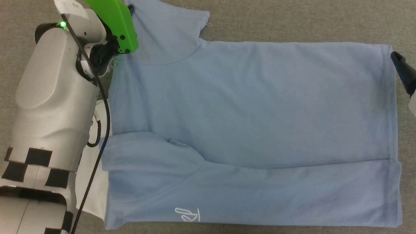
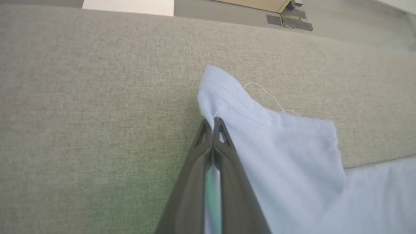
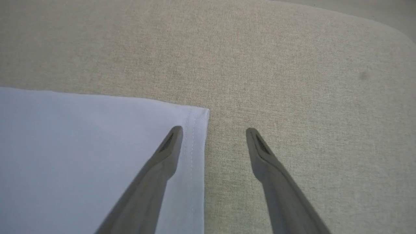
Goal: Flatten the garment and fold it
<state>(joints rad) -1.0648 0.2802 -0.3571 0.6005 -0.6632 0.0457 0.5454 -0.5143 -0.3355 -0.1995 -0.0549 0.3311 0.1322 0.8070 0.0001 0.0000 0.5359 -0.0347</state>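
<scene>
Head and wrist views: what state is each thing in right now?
Light blue short-sleeved polo shirt, lying flat, near side folded over.
Left gripper with dark fingers, shut on the shirt's sleeve hem.
Right gripper with dark fingers, open, straddling the shirt's bottom hem corner.

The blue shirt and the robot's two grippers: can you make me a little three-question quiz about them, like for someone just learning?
1. True or false: the left gripper is shut on the sleeve of the shirt.
2. Pick one. The right gripper is: A) shut on the collar; B) open, one finger over the hem corner, the other over the bare grey surface; C) holding a button.
3. Fill in: in the head view, the white logo lies near the picture's ___ edge.
Key: 1 true; 2 B; 3 bottom.
</scene>
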